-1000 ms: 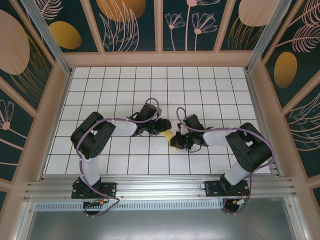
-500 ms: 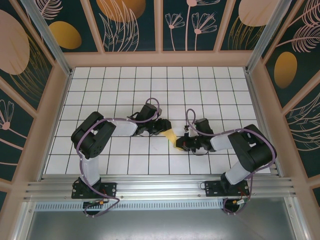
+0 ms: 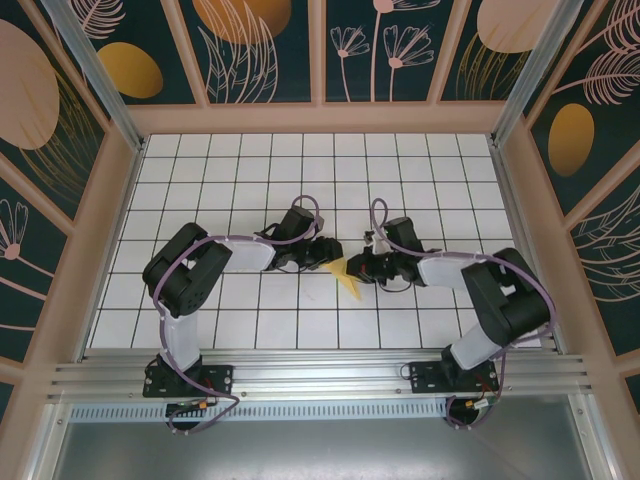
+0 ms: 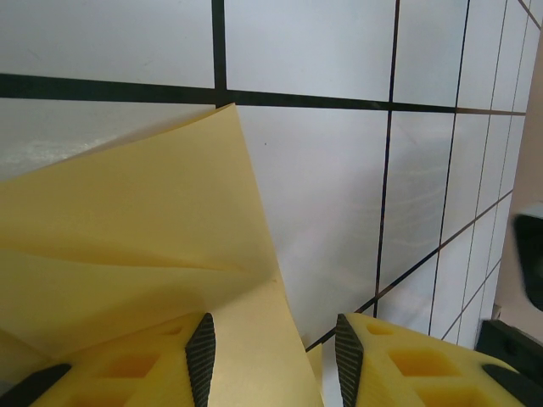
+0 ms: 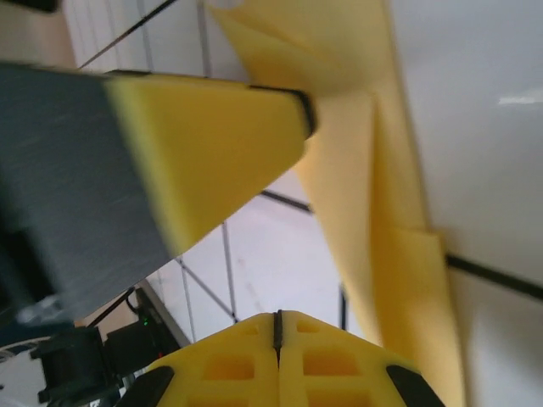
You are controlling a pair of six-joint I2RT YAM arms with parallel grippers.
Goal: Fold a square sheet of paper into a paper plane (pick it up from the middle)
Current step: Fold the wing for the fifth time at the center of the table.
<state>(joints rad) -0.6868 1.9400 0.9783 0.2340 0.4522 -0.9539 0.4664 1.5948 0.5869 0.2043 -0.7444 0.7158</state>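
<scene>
Left pincer (image 4: 273, 332), jaws parted, straddles the folded pale yellow paper sheet (image 4: 127, 220); right pincer (image 5: 277, 326) is closed on nothing. You risk the unclamped sheet slipping, skewing creases.

White grid-tiled floor (image 3: 250, 190) between dark floral walls (image 3: 260, 50).

We see bare white tiled floor (image 3: 300, 165) between the back wall and the arms in the top view, free for passage. At centre frame, the left gripper (image 3: 328, 253) and right gripper (image 3: 356, 267) sit close together with the folded yellow paper (image 3: 350, 283) just below them, and the gap between them is narrow. The left arm (image 3: 185, 275) blocks the lower left and the right arm (image 3: 500, 295) the lower right. Wooden walls (image 3: 112, 215) fence three sides, and a metal rail (image 3: 320, 372) closes the bottom edge.
</scene>
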